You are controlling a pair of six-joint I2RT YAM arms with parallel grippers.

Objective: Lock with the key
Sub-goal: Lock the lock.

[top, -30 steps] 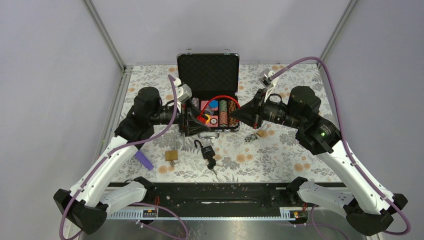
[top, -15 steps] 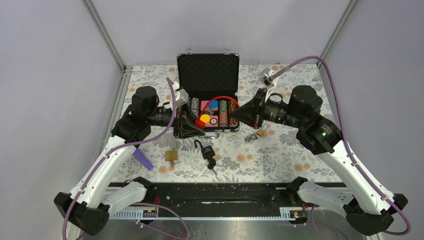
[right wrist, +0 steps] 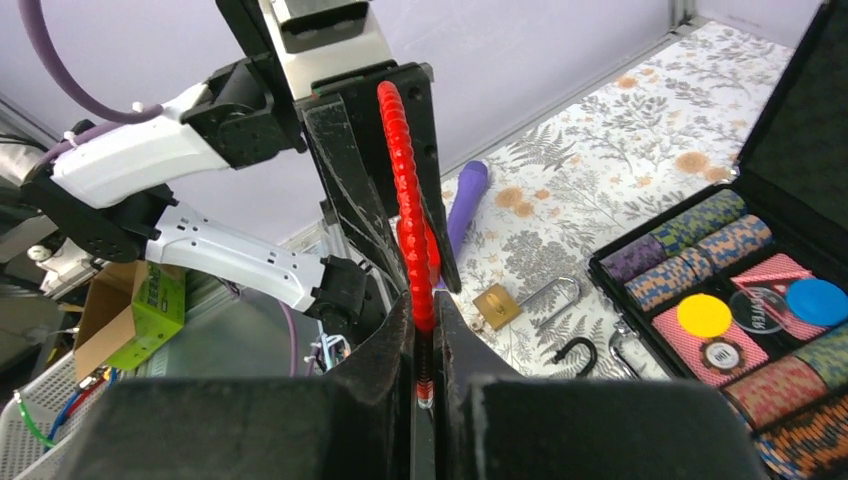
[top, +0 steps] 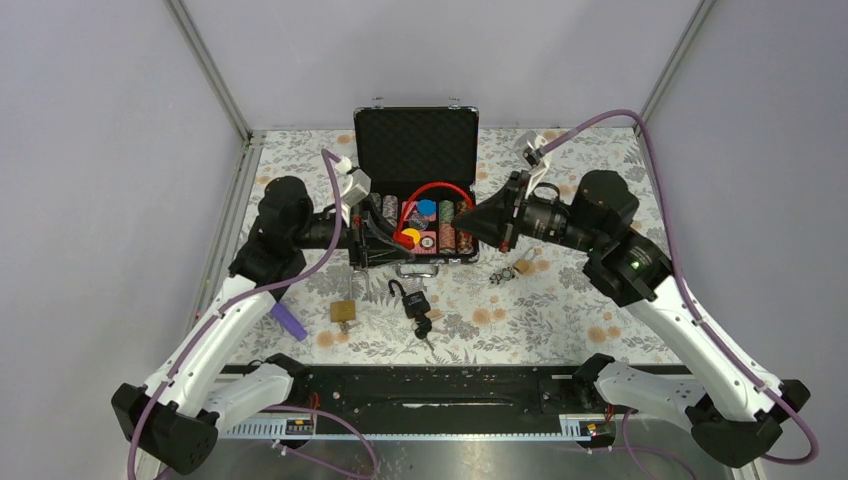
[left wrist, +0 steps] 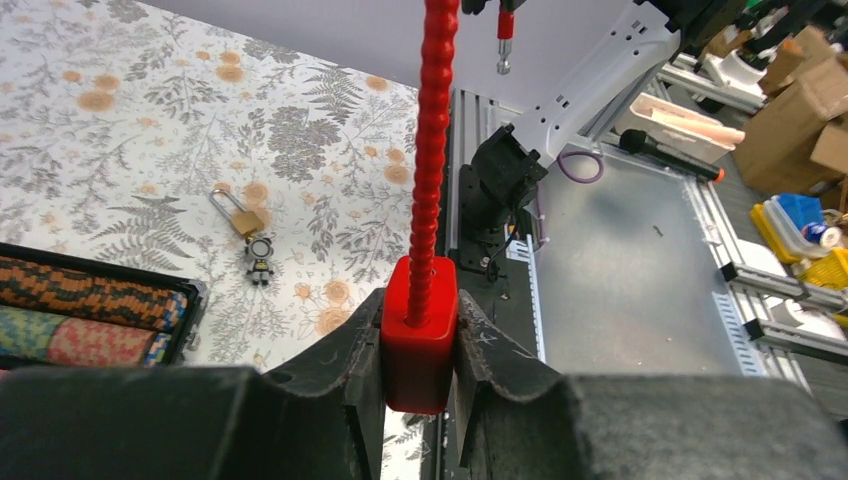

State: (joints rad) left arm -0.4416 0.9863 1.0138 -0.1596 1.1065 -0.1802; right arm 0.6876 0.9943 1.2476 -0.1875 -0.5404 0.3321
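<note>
Left gripper (left wrist: 420,305) is clamped tight on the red lock body (left wrist: 418,350), low centre of its wrist view, with the cable (left wrist: 432,150) rising straight up out of it. Right gripper (right wrist: 423,335) is pinched shut on the cable near its free end. Overhead, the red cable lock (top: 432,190) arches above the open poker-chip case (top: 416,140), mid-frame. The job now, I'd say, is seating that end in the body: keep the left steady and bring the tip in square, without fighting the cable's spring. Neither gripper has a key. One key (top: 423,325) lies by the black padlock (top: 412,297), lower centre, but I can't tell whether it fits.
</note>
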